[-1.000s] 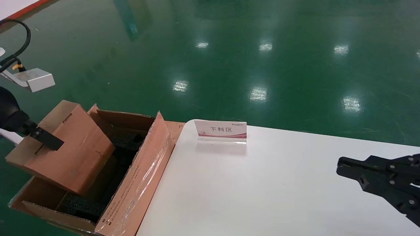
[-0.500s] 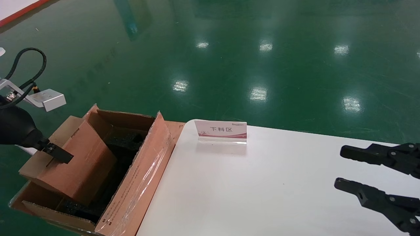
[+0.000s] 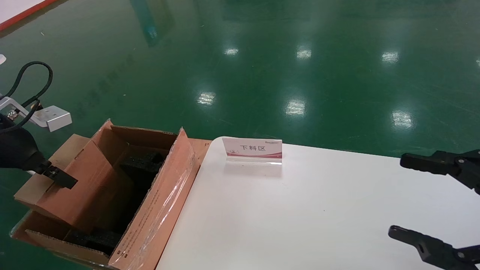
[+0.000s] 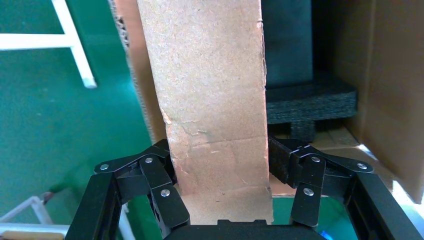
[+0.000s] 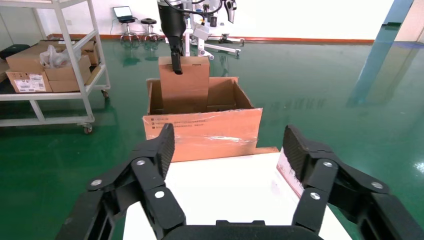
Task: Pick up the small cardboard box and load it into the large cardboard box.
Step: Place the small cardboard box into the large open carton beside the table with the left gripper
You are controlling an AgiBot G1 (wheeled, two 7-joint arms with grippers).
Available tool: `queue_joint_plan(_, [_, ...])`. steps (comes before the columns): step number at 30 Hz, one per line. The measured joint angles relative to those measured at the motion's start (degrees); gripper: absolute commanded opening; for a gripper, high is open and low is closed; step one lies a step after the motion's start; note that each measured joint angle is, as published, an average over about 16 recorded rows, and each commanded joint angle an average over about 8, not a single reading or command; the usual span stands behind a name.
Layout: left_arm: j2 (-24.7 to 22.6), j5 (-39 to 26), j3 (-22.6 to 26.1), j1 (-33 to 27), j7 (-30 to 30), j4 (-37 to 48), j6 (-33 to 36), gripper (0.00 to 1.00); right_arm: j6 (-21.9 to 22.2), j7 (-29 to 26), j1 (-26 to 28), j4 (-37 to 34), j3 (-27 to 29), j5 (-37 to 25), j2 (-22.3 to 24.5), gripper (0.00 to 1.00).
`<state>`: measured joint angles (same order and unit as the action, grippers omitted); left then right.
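At the lower left of the head view, my left gripper (image 3: 56, 176) is clamped on the small cardboard box (image 3: 80, 183), a plain orange-brown corrugated oblong that sits tilted, partly sunk into the open top of the large cardboard box (image 3: 165, 202), the big brown carton with tall flaps and glossy tape on the flap nearest the white table (image 3: 300, 210). From the left wrist view, my fingers (image 4: 160, 175) pinch the narrow width of the small cardboard box, one pad on each side face, with black foam blocks (image 4: 310, 102) visible beyond it inside the carton. I judge the small box to be light and fairly stiff, though its corrugated skin shows creases near my pads, so a hard squeeze could dent it; the matte card should not slip easily. Holding across the narrow faces near one end seems sound, but the long body may swing or catch on the foam or a flap. Over the right side of the table, my right gripper (image 3: 423, 198) hangs spread wide, holding nothing, near a small acrylic sign (image 3: 253, 150).
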<state>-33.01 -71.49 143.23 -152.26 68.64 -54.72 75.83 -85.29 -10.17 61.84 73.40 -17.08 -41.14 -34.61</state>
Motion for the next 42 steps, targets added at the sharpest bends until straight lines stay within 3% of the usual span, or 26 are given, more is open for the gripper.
queue_joint_plan(42, [-2.1,-3.5,0.7,4.8,2.7,-2.2,-7.8,0.00,0.1,0.1,0.0,0.0,-0.1,0.1,0.1,1.00])
